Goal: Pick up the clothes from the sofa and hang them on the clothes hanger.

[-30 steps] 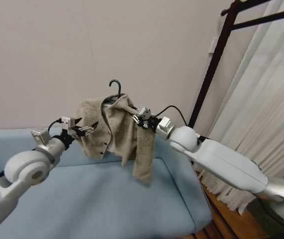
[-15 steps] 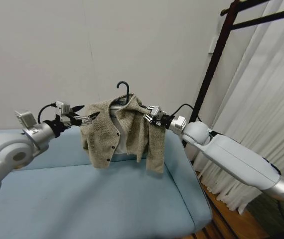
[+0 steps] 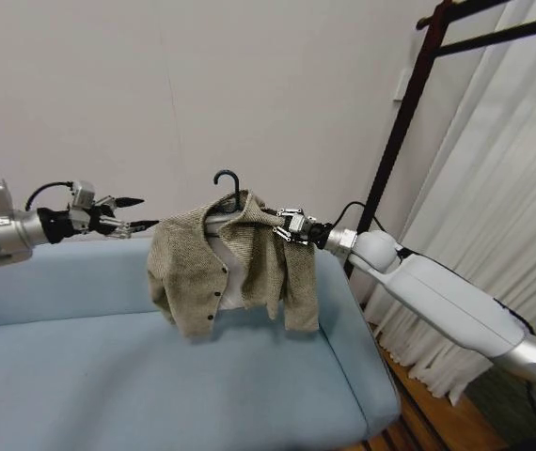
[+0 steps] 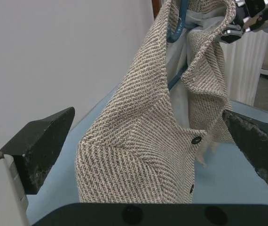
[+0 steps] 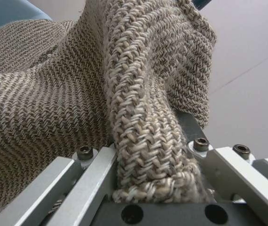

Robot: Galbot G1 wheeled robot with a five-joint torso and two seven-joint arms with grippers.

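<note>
A beige knitted cardigan (image 3: 221, 268) hangs on a dark blue hanger (image 3: 228, 180) in the air above the light blue sofa (image 3: 136, 376). My right gripper (image 3: 291, 228) is shut on the cardigan's shoulder; in the right wrist view the knit (image 5: 143, 141) is clamped between the metal fingers. My left gripper (image 3: 129, 213) stands open to the left of the cardigan, apart from it. In the left wrist view the cardigan (image 4: 157, 136) and the hanger's blue hook (image 4: 178, 28) lie beyond the spread dark fingertips (image 4: 42, 146).
A dark clothes rack (image 3: 409, 103) with a slanted post and top bars stands at the right, beside white curtains (image 3: 503, 188). A plain wall is behind the sofa. Wooden floor (image 3: 418, 413) shows at the sofa's right end.
My left gripper has drawn away to the left. The cardigan still hangs from the right gripper alone, slightly lower and to the right.
</note>
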